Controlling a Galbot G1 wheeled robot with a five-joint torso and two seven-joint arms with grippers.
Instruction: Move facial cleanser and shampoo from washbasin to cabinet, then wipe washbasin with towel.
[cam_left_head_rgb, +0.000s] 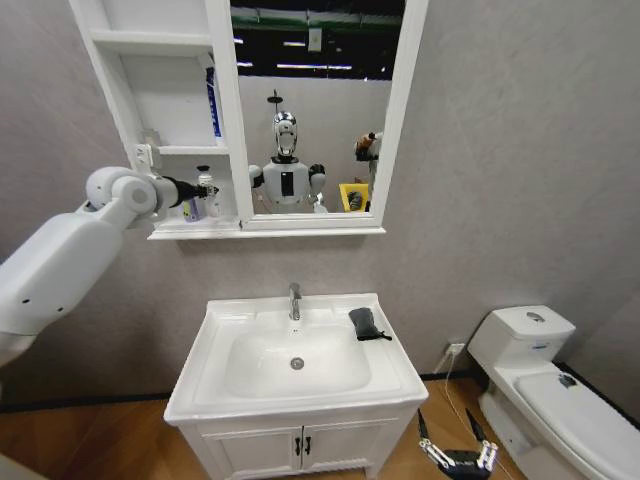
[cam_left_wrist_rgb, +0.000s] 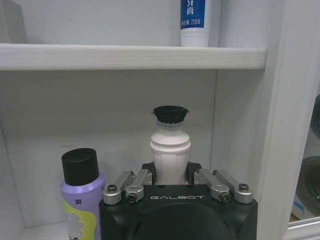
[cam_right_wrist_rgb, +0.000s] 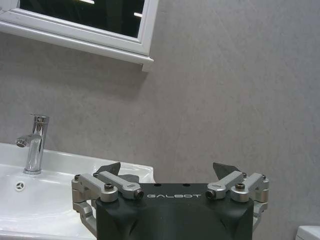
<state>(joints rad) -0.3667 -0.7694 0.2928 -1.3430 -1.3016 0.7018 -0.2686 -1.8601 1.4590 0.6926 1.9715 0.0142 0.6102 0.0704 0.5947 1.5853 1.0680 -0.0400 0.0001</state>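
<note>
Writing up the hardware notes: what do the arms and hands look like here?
Left arm: glossy white rounded shells, ball-like joint, black wrist section. Left hand and right hand: black body with white GALBOT lettering, silver metal linkages with bolts, black fingertips. The right hand looks the same from the head view, low by the vanity. No loose cables visible.

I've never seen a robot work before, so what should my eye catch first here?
The left end effector is up in the cabinet, shut on a white bottle beside a purple bottle on its lowest shelf. Below, a dark towel lies on the washbasin rim, and the right end effector hangs open beside the vanity.
</note>
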